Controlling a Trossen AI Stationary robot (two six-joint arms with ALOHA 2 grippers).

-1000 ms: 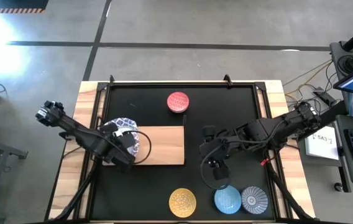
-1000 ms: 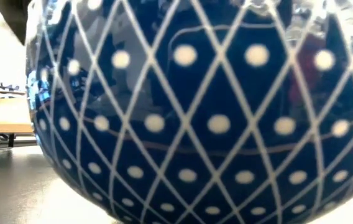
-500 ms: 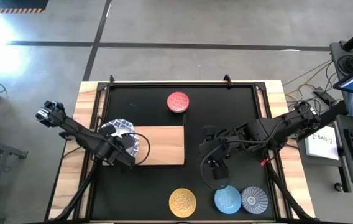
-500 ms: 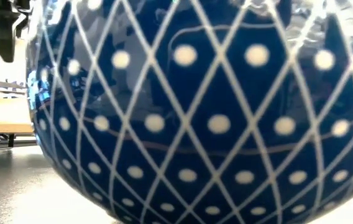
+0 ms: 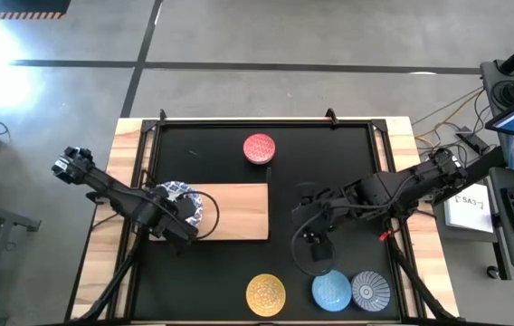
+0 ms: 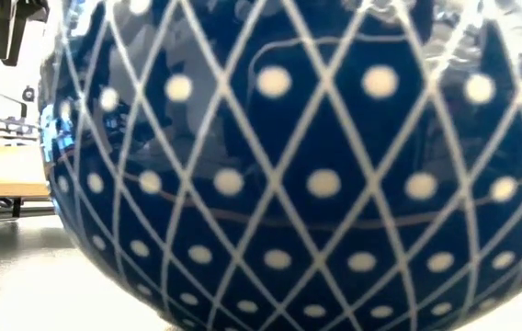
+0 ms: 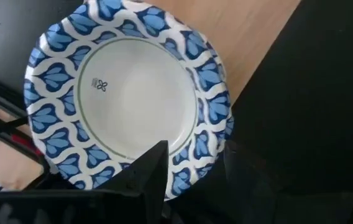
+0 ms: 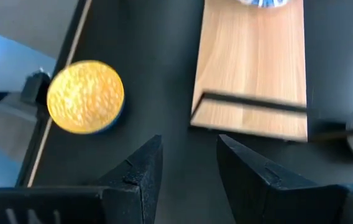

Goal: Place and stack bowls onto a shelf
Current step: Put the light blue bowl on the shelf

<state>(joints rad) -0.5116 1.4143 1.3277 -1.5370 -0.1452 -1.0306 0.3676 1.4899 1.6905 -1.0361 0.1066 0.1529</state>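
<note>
A white bowl with a blue patterned rim (image 7: 127,99) lies on the left end of the light-wood shelf (image 5: 234,211), and part of the bowl reaches past that end. My left gripper (image 7: 195,152) points down over it, open. One finger stands over the bowl's inside and the other outside the near rim; I see no touch. My right gripper (image 5: 316,243) hangs open over the black table, right of the shelf, with nothing in it. A red bowl (image 5: 259,148) sits behind the shelf. Yellow (image 5: 266,292), light blue (image 5: 331,290) and grey-blue (image 5: 370,290) bowls sit along the near edge.
The yellow bowl (image 6: 316,184) fills the low view and hides most of the table there. The right two thirds of the shelf (image 8: 251,74) is bare wood. Black table shows between the shelf and the near bowls. A dark cable loops beside my right gripper.
My left gripper has opened and let go of the blue-rimmed bowl, then risen a little. The bowl, tipped a second ago, now lies flat on the shelf's left end. My right arm has kept still.
</note>
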